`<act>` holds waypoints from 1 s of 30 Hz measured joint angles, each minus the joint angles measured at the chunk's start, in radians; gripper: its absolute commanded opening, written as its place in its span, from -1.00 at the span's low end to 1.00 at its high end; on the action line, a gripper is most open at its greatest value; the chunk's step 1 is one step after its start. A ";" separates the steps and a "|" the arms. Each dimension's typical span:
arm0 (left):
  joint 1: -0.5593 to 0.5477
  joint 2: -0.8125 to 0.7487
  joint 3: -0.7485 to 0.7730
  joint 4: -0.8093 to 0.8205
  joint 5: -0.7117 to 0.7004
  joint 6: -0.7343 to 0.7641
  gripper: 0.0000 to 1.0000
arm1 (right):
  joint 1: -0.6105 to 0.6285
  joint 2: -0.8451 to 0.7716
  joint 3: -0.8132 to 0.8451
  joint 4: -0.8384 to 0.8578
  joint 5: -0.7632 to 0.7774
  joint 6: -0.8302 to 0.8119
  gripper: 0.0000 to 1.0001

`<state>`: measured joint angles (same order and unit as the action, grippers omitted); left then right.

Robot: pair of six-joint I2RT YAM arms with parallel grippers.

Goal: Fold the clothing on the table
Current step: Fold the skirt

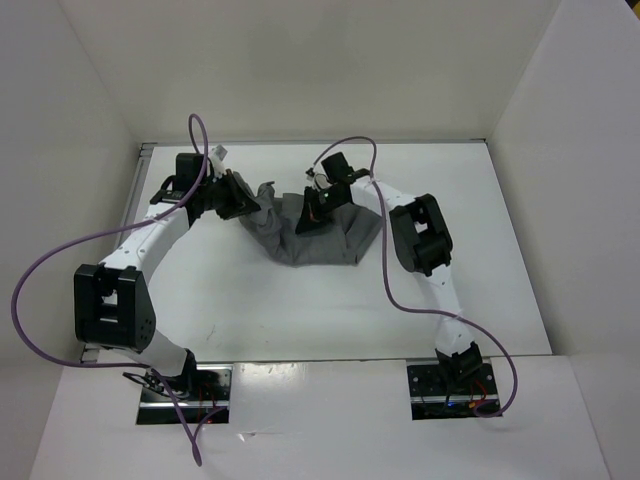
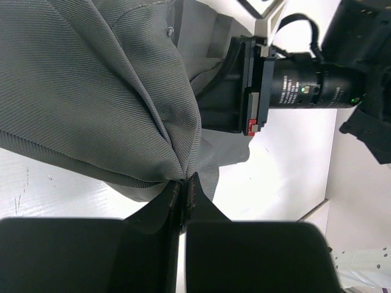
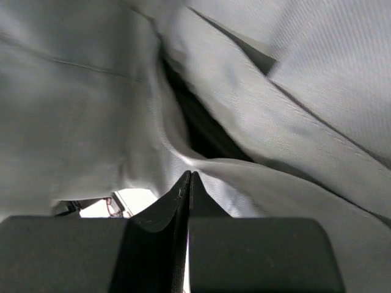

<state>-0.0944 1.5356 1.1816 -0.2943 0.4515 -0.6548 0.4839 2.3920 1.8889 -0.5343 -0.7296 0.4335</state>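
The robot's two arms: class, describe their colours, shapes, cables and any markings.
Both the left arm and right arm have slim white links joined by blocky black joint housings. A purple cable loops along each. The left gripper and right gripper have matt black fingers tapering to thin tips. Small white print marks a black cylinder near the right wrist.

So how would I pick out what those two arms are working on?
On the white table, look toward the far edge, midway across. The clothing is a rumpled heap, pinched by the left gripper and right gripper. It alone is soft and grey.
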 measured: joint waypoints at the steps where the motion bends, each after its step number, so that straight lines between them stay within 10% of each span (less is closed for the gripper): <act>1: 0.000 0.000 0.000 -0.002 0.000 0.000 -1.00 | 0.001 -0.001 0.010 0.000 -0.001 0.002 -1.00; 30: -0.022 0.000 0.006 -0.100 0.135 0.213 -1.00 | 0.068 0.243 0.362 -0.088 0.045 0.072 -1.00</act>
<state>-0.1162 1.5360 1.1877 -0.3946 0.5861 -0.4416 0.5522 2.6350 2.2509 -0.6224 -0.6849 0.5053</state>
